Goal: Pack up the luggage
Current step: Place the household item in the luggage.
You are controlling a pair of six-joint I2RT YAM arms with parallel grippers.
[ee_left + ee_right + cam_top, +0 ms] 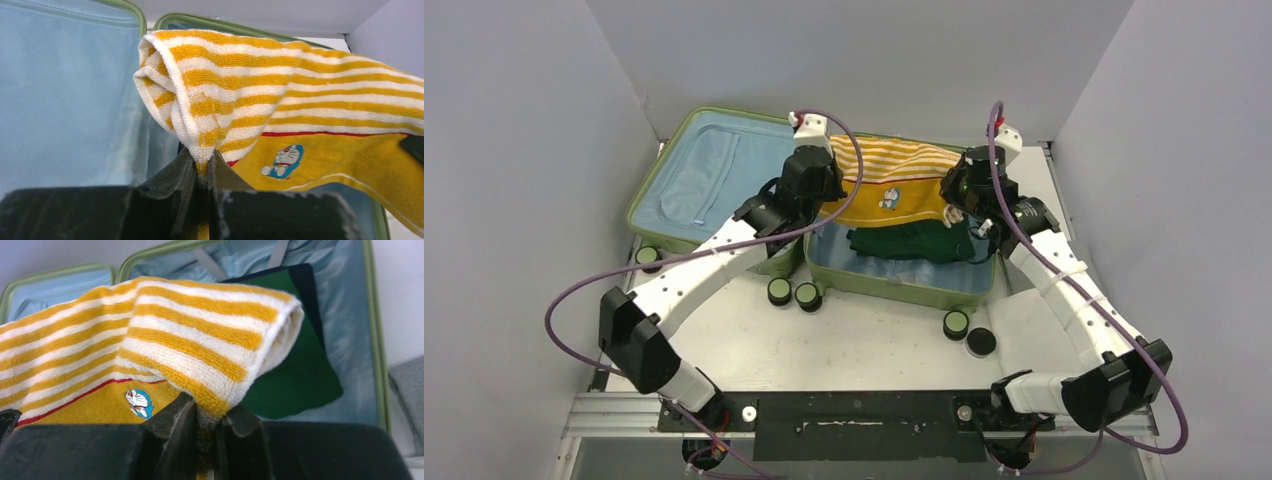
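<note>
The luggage [664, 235] is a light-green hard-shell suitcase lying open, blue lining up. A yellow-and-white striped towel [894, 180] with a cartoon patch hangs stretched above its right half. My left gripper [829, 190] is shut on the towel's left end [200, 107], the fabric bunched between the jaws. At the other end, my right gripper [954, 205] is shut on a folded corner of the towel [200, 340]. A folded dark green garment [914, 243] [292, 375] lies in the right half under the towel.
The suitcase's left half [709, 175] shows only blue lining with a zip pocket. Black wheels with green hubs [792, 293] stick out at the near side. White walls close in left, right and behind. Bare table lies between the suitcase and the arm bases.
</note>
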